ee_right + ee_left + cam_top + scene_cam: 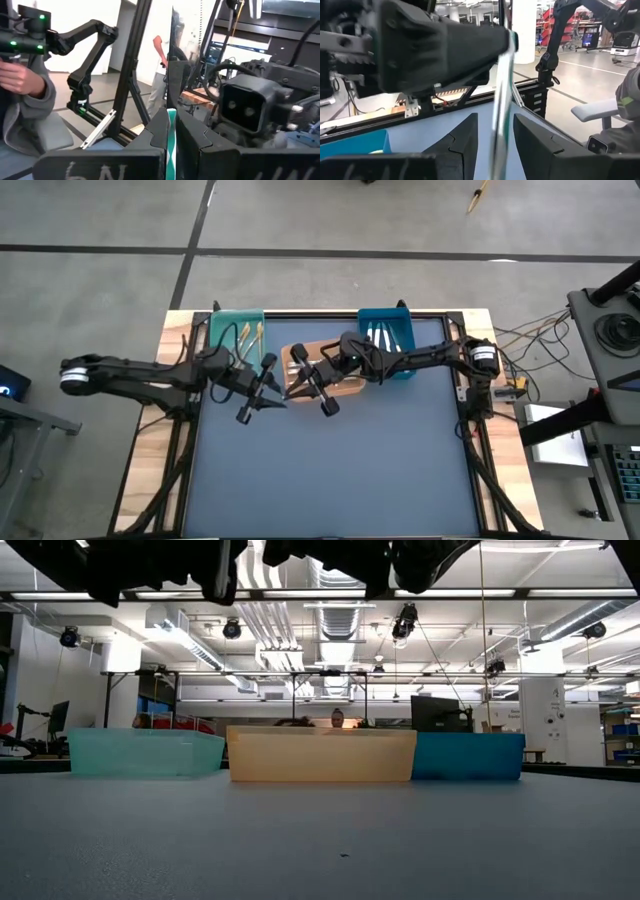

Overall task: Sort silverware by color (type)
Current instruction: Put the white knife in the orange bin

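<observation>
My right gripper (pixel 305 383) is shut on a slim silver piece of silverware (pixel 501 95), lifted above the table in front of the orange bin (pixel 335 388). My left gripper (pixel 272 388) faces it from the table's left. It is open, and its two fingers (pixel 465 142) stand on either side of the piece with a gap on each side. Gold pieces (pixel 247 335) lie in the teal bin (pixel 222 330). Silver and pale pieces (pixel 380 335) lie in the blue bin (pixel 400 350). My right gripper pinches one end of the silver piece (pixel 172 107) between its two fingers, coming roughly level from the table's right. The rest of the piece (pixel 172 55) sticks out ahead of the fingers, seen edge-on, toward my left gripper. It is lifted clear of the table.
The three bins stand side by side along the table's far edge: the teal bin (pixel 145 752), the orange bin (pixel 320 753) and the blue bin (pixel 468 755). The dark table top (pixel 340 470) stretches from them to the near edge. A person's hand (pixel 20 75) shows beyond the table.
</observation>
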Tool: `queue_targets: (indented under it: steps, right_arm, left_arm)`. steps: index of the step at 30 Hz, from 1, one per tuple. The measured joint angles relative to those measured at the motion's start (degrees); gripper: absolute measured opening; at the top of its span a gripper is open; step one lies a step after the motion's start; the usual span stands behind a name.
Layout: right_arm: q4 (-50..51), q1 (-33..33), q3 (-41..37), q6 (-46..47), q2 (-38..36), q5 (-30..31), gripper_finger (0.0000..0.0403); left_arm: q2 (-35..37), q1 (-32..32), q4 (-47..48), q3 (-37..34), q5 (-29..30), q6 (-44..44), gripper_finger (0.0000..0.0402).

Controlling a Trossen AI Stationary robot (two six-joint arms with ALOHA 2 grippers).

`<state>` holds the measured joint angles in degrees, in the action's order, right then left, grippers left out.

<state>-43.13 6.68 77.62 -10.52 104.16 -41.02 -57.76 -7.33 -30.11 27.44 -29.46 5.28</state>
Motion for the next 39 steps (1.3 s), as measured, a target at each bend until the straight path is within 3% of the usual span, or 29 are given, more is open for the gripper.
queue_targets:
  steps: [6,14,27,39]
  right_arm:
    - [1.31,0.63,0.00,-1.24,0.00,-0.02,0.0012]
    - [3.47,0.81,0.00,-2.58,0.00,0.03,0.0013]
    - [5.39,2.11,0.01,1.26,-0.07,3.67,0.0015]
    - [10.05,2.20,0.00,2.01,0.09,9.55,0.0097]
  left_arm:
    - [-1.79,0.00,-1.51,0.00,-0.01,-1.28,0.0102]
    - [-1.06,0.07,-0.62,0.02,2.30,-3.14,0.0014]
    - [4.12,0.04,6.74,0.00,11.87,-2.84,0.0008]
    - [6.14,-0.11,9.14,0.00,14.98,-3.19,0.0008]
